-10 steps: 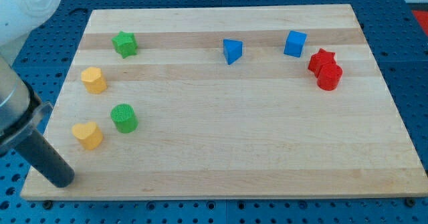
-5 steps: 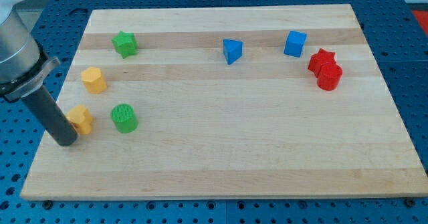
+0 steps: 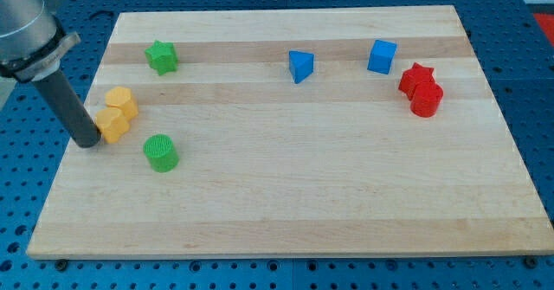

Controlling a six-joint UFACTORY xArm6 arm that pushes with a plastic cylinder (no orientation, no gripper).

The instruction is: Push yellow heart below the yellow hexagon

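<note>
Yellow heart sitting at the board's left edge, touching the yellow hexagon just above it.
My tip is pressing against the heart's left side; being a bare rod, it is gripping nothing. A green cylinder is standing nearby, lower right.

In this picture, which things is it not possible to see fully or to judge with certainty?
- Yellow heart: my tip covers its left edge in the camera view; true contact is unclear.
- Yellow hexagon: the heart overlaps its lower side, so any gap is hidden.
- Red star: the red cylinder hides its front.
- The arm: cut off by the view's top left edge.
</note>
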